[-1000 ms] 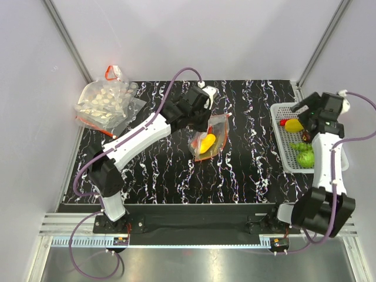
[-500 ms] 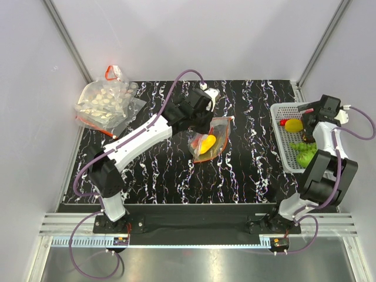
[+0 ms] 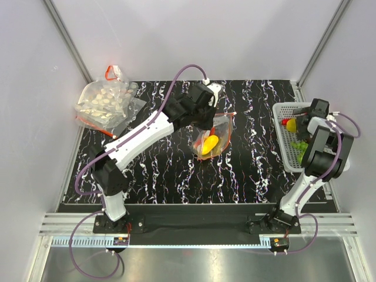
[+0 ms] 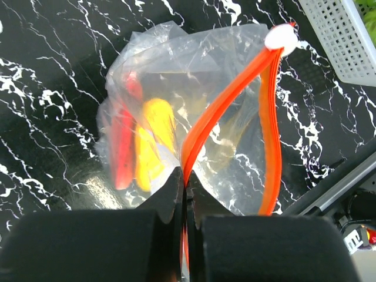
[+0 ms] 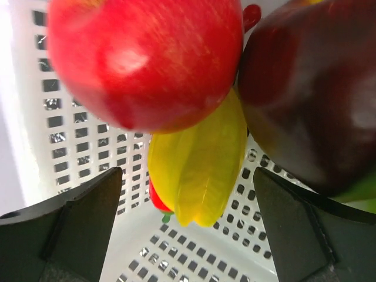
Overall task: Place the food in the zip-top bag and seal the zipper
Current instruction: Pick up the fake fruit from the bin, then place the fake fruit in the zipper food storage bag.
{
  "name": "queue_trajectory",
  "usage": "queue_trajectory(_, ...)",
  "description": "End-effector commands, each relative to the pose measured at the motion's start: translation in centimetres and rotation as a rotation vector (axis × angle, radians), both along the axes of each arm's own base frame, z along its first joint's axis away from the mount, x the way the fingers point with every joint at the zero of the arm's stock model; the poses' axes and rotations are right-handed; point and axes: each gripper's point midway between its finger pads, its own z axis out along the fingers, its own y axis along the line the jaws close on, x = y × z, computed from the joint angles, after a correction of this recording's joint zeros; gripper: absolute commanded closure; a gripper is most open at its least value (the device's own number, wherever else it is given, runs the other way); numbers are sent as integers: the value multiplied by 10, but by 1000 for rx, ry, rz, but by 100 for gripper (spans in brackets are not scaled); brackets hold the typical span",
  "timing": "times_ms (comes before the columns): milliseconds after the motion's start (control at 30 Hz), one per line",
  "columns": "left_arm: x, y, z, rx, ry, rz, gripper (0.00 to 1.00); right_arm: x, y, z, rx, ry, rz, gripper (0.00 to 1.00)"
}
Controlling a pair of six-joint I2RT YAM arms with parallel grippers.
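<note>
Left hand (image 4: 185,182) pinches the zipper (image 4: 226,88); right hand (image 5: 185,182) gapes wide over the basket (image 5: 76,117).

The right gripper (image 3: 304,113) went down low into the white basket (image 3: 281,144), close to the red apple (image 5: 147,59). Its arm folded up behind it. The left gripper (image 4: 185,179) tugged the zipper (image 4: 229,88) a little, and the zip-top bag (image 4: 147,70) stretched.

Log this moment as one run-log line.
left claw: shut on zipper | zip-top bag: mouth open, yellow and red food inside | right claw: open above fruit in basket | seal: not done
</note>
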Motion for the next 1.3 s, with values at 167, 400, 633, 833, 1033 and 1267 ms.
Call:
queue_trajectory(167,10,1,25,-5,-62,27,100,18,-16,-4,-6,-12,-84,20)
queue_trajectory(400,10,1,23,0,-57,27,100,2,-8,40,-110,-81,-75,64)
queue_trajectory(633,12,3,31,-7,-83,35,100,-14,29,87,-157,-184,38,74)
queue_trajectory(833,12,1,30,-18,-80,32,100,-31,69,128,-184,-323,269,78)
queue_trajectory(1033,12,-3,26,-23,-76,27,100,-72,127,198,-322,-530,562,83)
queue_trajectory(1267,14,-5,23,-19,-65,29,100,-126,213,251,-382,-748,899,84)
